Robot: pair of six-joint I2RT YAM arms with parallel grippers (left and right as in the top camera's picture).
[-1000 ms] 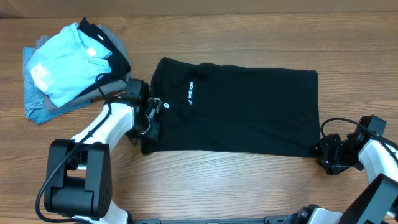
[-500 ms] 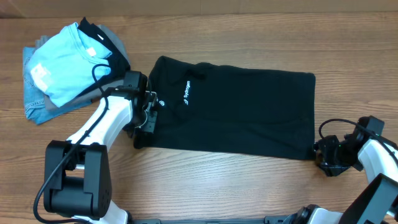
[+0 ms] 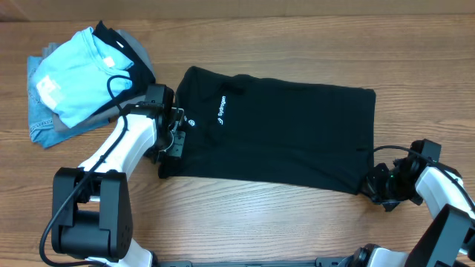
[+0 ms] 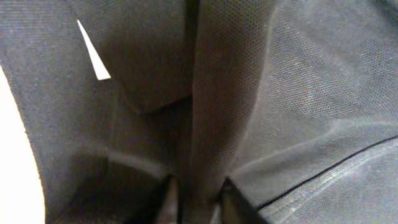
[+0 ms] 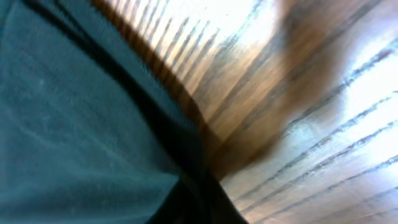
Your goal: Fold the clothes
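The clothes (image 3: 282, 133), a black polo shirt with a small white logo, lie folded into a long band across the table's middle. My left gripper (image 3: 172, 148) sits at the band's left end by the collar. In the left wrist view a raised ridge of black mesh fabric (image 4: 205, 124) runs between the fingertips (image 4: 169, 200), and the left gripper (image 4: 198, 204) is closing on it. My right gripper (image 3: 371, 185) is at the shirt's lower right corner. In the right wrist view the dark hem (image 5: 74, 124) runs into the right gripper (image 5: 202, 199), which is shut on it.
A pile of other garments lies at the back left: a light blue T-shirt (image 3: 74, 74) on top of grey and denim pieces (image 3: 44, 130). Bare wooden table (image 3: 260, 222) runs along the front edge between the two arms.
My right gripper moved left onto the shirt's lower right corner and shut on it. The left gripper shifted slightly up and left, and the shirt's left end moved with it.
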